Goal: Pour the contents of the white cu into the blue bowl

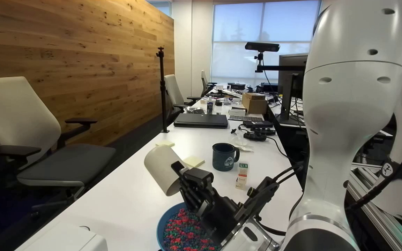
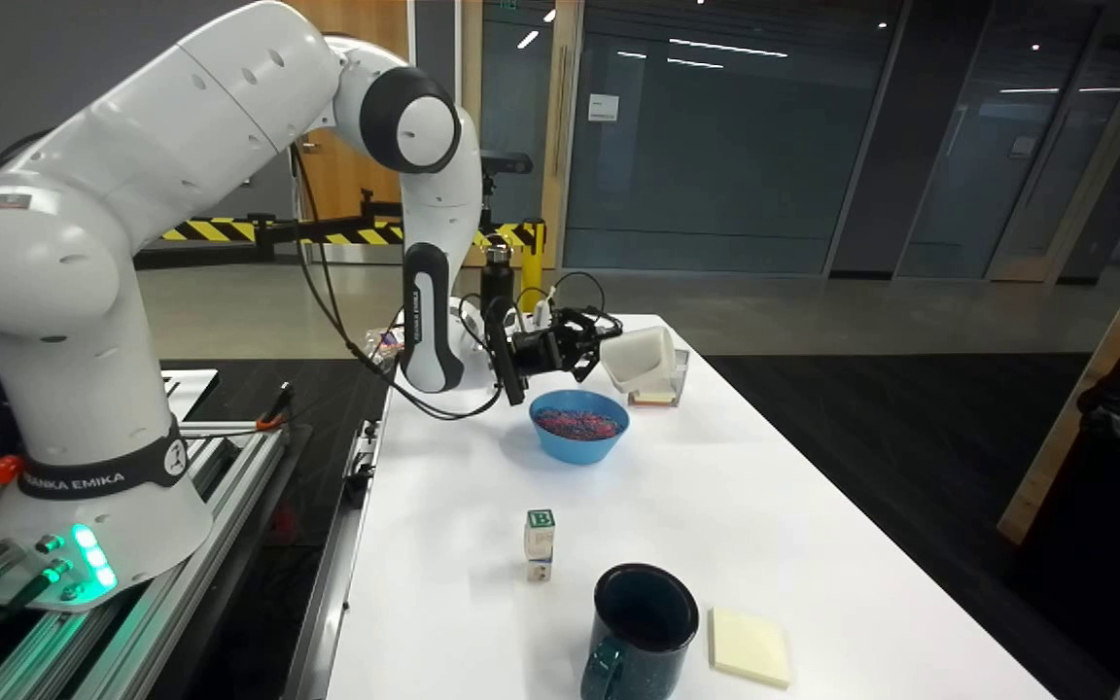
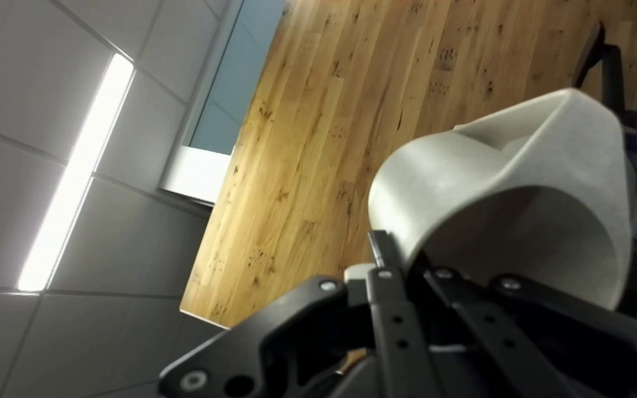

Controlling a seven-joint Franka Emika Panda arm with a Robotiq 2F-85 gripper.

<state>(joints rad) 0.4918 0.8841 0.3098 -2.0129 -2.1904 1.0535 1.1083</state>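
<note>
"So why is the white cup (image 1: 161,167) tipped like that?"

"Presumably for pouring; the end effector (image 3: 402,258) is closed on it, though whether by wall or handle I can't tell; the cup hangs tilted above the surface (image 2: 468,622), near the blue bowl (image 2: 579,449), which sits low and wide, I suppose to catch what falls; the inside that shows looks bare, and coloured bits (image 1: 183,232) lie in the bowl, so I judge the pour done or nearly so."

"Does anything stand in the way?"

"Nothing I can see; the dark mug (image 1: 223,157), the lettered blocks (image 2: 540,544) and a pale note pad (image 2: 751,647) all sit well apart from the bowl; the end effector itself hides part of it in an exterior view."
</note>
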